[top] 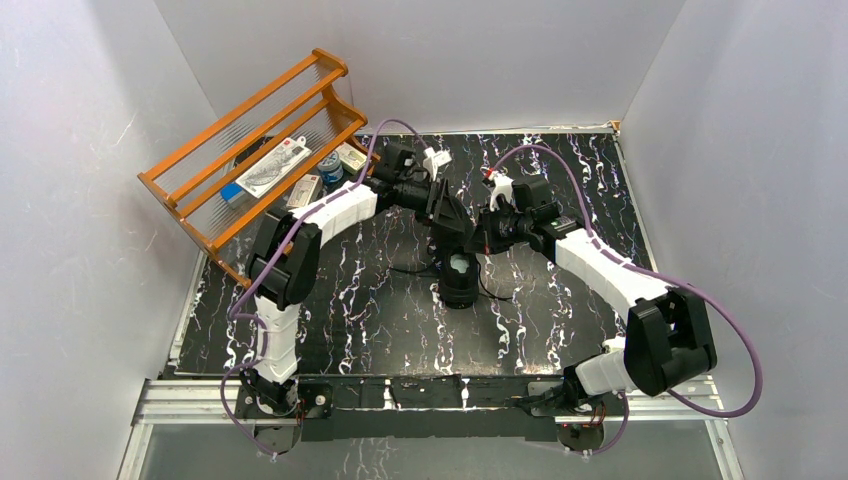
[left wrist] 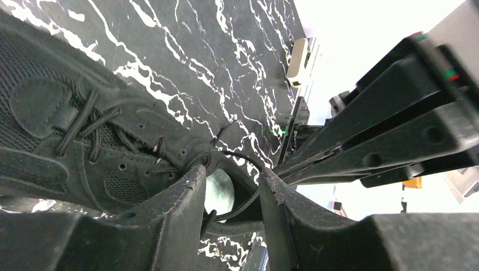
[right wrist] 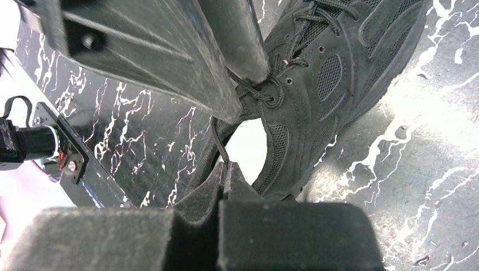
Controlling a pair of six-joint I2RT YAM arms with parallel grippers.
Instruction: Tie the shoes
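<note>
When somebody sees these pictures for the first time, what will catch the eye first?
The black sneaker at the middle of the table, with both claws meeting over its opening. The right claw is shut on a lace; the left claw stands open beside it. An orange rack stands at the far left corner.

- An all-black low-top sneaker (top: pixel 460 290) sits upright at the centre of the top view.
- Its thin black laces (left wrist: pixel 85 127) are untied, with loose strands trailing out.
- A pale insole (left wrist: pixel 219 192) shows through the opening.
</note>
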